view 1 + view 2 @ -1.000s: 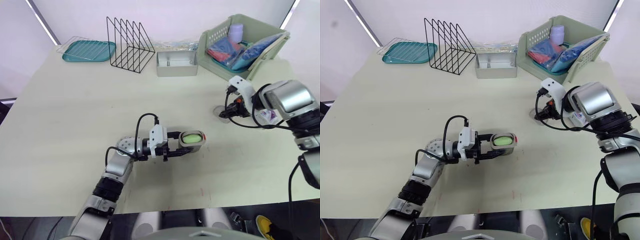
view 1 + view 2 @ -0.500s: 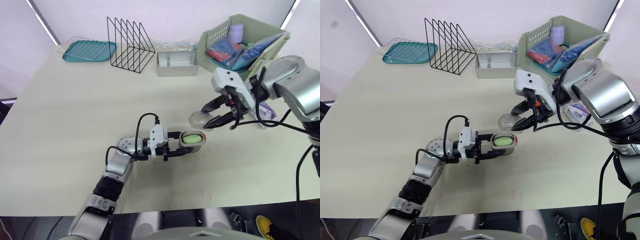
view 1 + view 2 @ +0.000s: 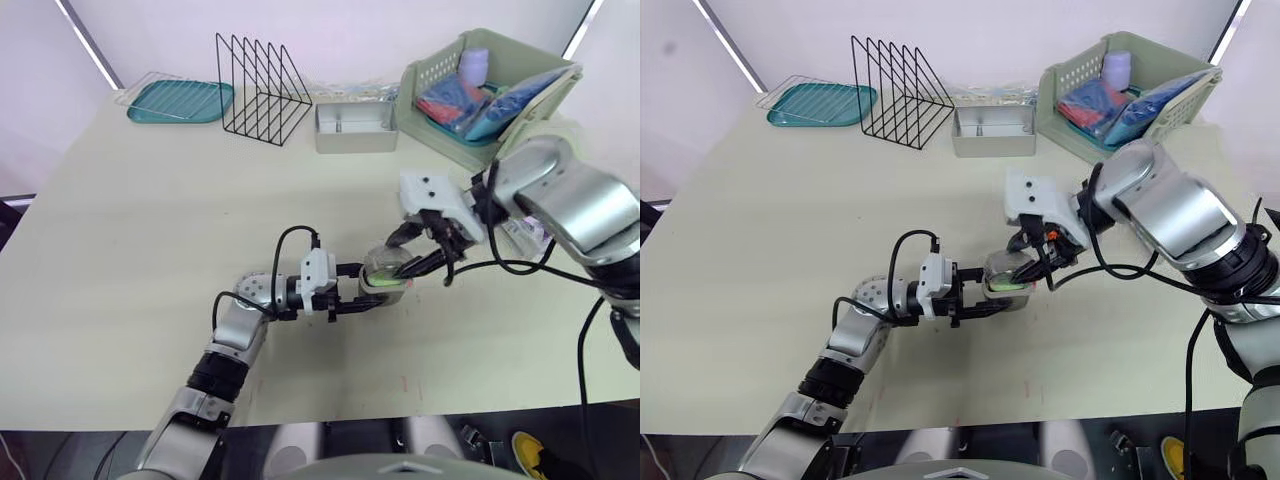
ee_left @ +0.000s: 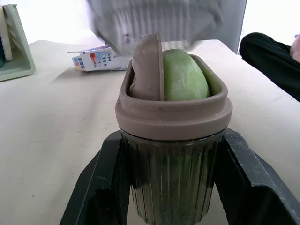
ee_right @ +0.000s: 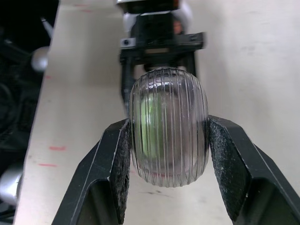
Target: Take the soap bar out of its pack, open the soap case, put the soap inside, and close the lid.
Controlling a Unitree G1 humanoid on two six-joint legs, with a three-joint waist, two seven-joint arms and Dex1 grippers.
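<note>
Near the table (image 3: 130, 250) centre, from the head, finds the left gripper (image 3: 368, 288) clamped on the soap case (image 3: 395, 285) and the right gripper (image 3: 396, 258) holding the clear lid (image 3: 380, 264) at its mouth. Along the left wrist, shows green soap (image 4: 183, 77) seated inside the case, fingers (image 4: 101, 187) tight on both sides. Along the right wrist, shows the lid pinched between partly spread fingers.

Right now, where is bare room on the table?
Free: the left half of the table, bordered by teal tray, wire rack and left gripper. Crowded: the right, with metal tin, basket, soap pack, and right gripper holding lid over soap case.
</note>
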